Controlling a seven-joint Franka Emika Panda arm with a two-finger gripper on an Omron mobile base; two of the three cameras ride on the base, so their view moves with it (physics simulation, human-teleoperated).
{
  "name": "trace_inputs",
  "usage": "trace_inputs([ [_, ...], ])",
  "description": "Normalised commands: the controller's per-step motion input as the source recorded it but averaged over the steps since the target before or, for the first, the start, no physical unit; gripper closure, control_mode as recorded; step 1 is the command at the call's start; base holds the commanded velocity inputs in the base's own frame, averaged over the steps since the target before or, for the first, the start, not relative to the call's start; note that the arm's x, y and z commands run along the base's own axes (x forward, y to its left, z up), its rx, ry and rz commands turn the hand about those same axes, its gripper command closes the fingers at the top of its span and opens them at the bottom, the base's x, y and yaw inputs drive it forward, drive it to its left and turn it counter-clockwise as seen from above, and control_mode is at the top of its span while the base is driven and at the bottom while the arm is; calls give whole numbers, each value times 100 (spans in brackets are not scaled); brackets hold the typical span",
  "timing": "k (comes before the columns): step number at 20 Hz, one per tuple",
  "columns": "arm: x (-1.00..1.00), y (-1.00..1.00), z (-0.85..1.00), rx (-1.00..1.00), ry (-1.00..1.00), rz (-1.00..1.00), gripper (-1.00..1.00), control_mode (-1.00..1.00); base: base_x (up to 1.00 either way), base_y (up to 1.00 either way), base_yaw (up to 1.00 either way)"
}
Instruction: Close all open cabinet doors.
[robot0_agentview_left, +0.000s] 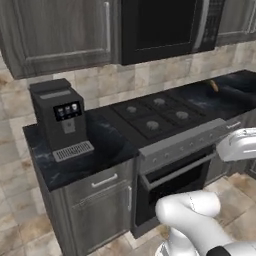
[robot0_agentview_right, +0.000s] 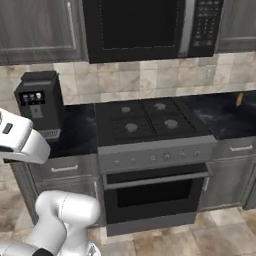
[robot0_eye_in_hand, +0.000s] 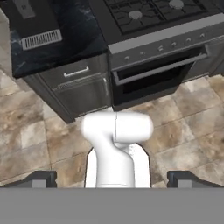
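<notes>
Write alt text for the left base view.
A stove with an oven below sits in a dark counter, a coffee machine to its left. Above hang a shut cabinet door and a microwave. The white arm rises at lower right.

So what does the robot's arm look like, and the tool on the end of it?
The arm is glossy white, built from thick rounded tube segments with a dark band at a joint near its base. No cables or markings are visible. In the hand view, the tool has two small dark grey, blocky finger tips, set wide apart.
</notes>
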Motion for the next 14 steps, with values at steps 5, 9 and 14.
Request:
trace_inputs([
  [5, 0, 0, 0, 0, 0, 0, -100, 100, -9, -11, -89],
  [9, 0, 0, 0, 0, 0, 0, -100, 100, 0, -4, -94],
  [14, 0, 0, 0, 0, 0, 0, -100, 100, 0, 0, -96],
])
